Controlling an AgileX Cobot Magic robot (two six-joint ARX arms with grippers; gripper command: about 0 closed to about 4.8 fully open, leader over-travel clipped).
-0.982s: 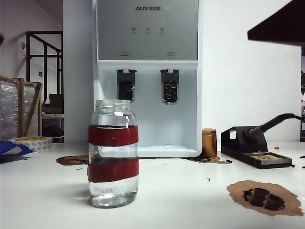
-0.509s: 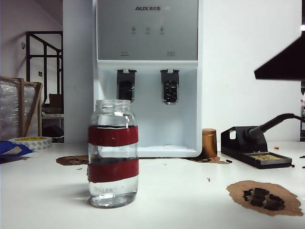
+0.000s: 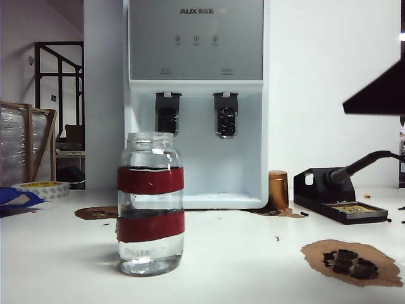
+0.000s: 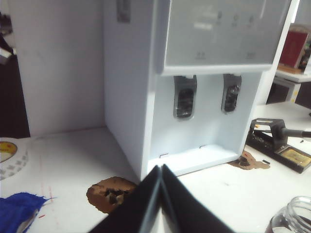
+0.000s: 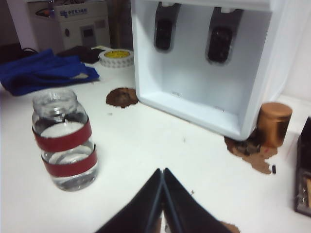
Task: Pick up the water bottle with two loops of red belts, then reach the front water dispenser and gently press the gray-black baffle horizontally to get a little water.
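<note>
- The water bottle [image 3: 150, 202] stands upright on the white surface [image 3: 240, 253], in front of the water dispenser [image 3: 196, 101] and well apart from it
- Left hand [image 4: 161, 170] is clenched, empty, raised above the surface and facing the dispenser's bay
- Right hand [image 5: 163, 173] is clenched, empty, hovering well to the right of the bottle

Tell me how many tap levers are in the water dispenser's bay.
2: the gray-black baffle with the ribbed paddle is on the right of the water dispenser bay, its straighter twin lever on the left. None looks hidden.
</note>
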